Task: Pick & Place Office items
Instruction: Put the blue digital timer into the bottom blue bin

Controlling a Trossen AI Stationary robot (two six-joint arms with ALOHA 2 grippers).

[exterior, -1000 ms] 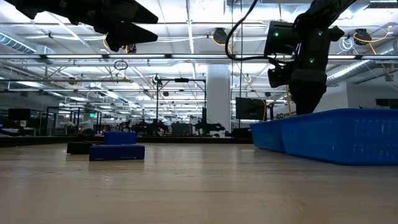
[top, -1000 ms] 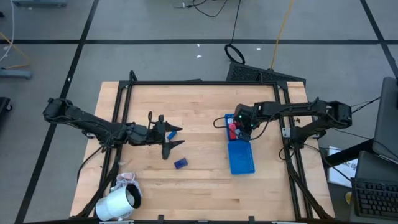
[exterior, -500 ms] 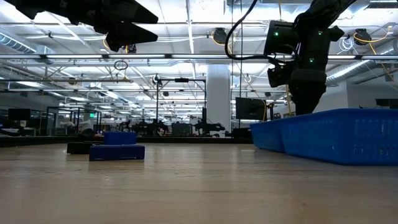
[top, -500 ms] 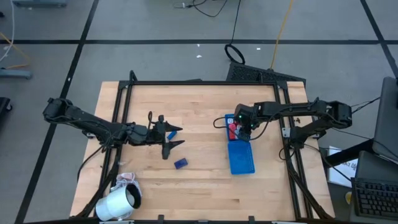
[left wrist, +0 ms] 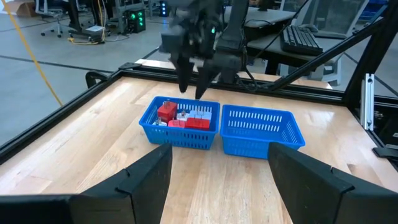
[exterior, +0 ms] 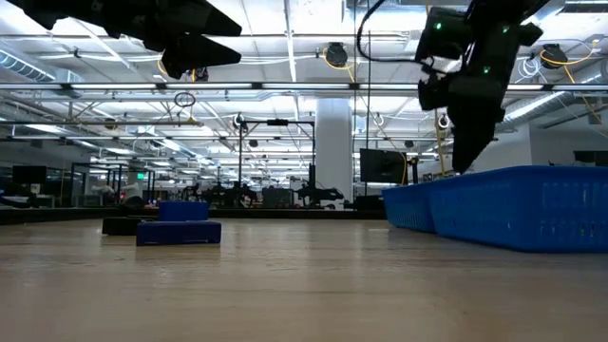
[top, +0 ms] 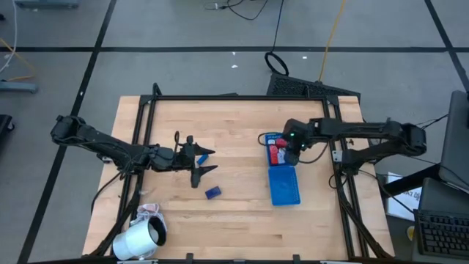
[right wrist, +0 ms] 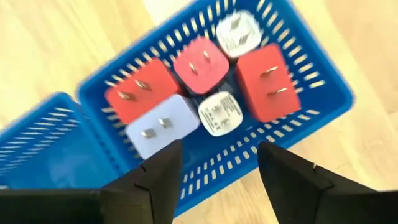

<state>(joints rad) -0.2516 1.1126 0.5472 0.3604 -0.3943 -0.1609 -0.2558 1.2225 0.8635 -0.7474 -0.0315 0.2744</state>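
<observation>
**A:** Where are the office items right now?

**B:** Most sit in one compartment of the blue tray (top: 284,192), right of centre in the high view: three red plug blocks (right wrist: 266,82), two white ones (right wrist: 219,113) and a light blue one (right wrist: 158,127), packed side by side. Two dark blue blocks are out on the wood, one (top: 213,193) below centre, one (top: 207,155) close to the left arm's fingers.

**B:** The tray's other compartment looks empty.

**A:** And the grippers?

**B:** The right gripper (right wrist: 214,165) hangs over the filled compartment, fingers parted, nothing between them. The left gripper (top: 199,164) hovers left of centre, jaws spread wide, also empty.

**A:** Which arm suits the loose pieces?

**B:** I'd say the left. Both blue blocks lie on its side, well apart from the tray; the lower one lies just below its fingertips in the high view, its long axis roughly across the frame.

**A:** Surroundings?

**B:** A pale wooden table (top: 234,220), a big white roll (top: 139,240) at its lower left corner, an open workshop beyond.
</observation>
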